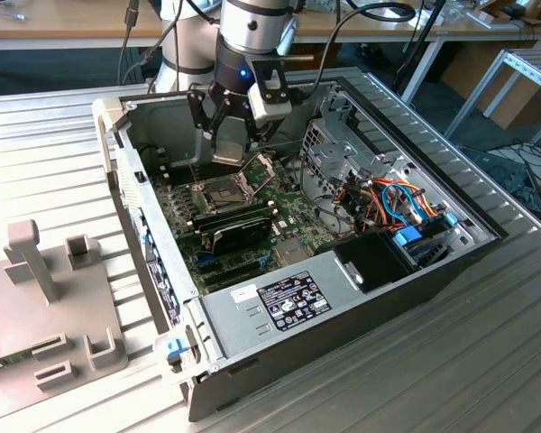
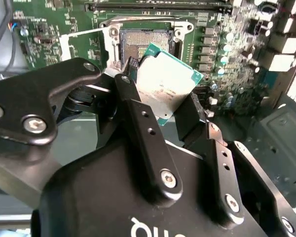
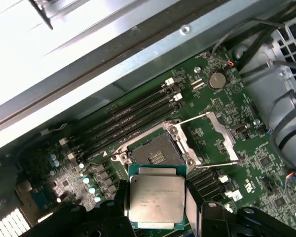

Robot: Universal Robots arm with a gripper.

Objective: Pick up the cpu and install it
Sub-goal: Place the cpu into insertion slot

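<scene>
In the exterior view, the end effector (image 1: 227, 149) is hanging inside the open computer case (image 1: 388, 298), low over the green motherboard (image 1: 288, 221) and close above the socket (image 1: 218, 191). The case is lying on a ridged metal surface (image 1: 433, 379).

In the second wrist view, the black fingers (image 2: 133, 98) are clamping the cpu (image 2: 170, 81) by two opposite edges. It is tilted and clear of the board.

In the first wrist view, the cpu (image 3: 156, 197) is showing its metal lid, just short of the bare socket, whose hinged frame (image 3: 219, 131) is standing open. The chip is not yet seated.

It is likely handling as light, thin and stiff. The smooth lid could slip and the contact side is delicate, so the edges are the safe hold.
</scene>
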